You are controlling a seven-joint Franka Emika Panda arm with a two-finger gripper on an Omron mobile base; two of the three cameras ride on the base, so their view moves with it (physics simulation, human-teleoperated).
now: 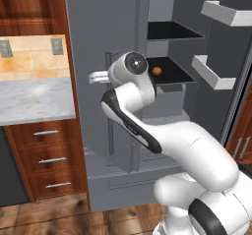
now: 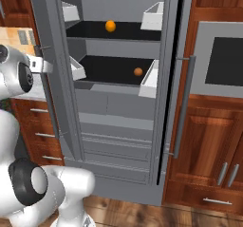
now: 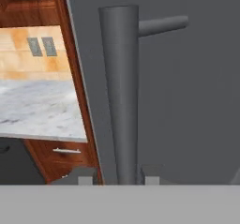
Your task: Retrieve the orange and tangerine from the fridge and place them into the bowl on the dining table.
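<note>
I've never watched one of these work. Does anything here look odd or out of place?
Nothing is spilled or broken. The fridge stands open with two orange fruits loose on separate shelves, while the pincer is open by the left door's handle.

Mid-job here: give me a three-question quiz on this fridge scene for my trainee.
1. True or false: the gripper is shut on the left door's bar handle.
2. How many orange fruits sit on the black shelves inside the fridge?
3. The smaller fruit lies on: A) the upper shelf, B) the lower shelf, C) a door bin.

Key: 1 false. 2 two: the larger fruit above, the smaller below. 3 B.
</note>
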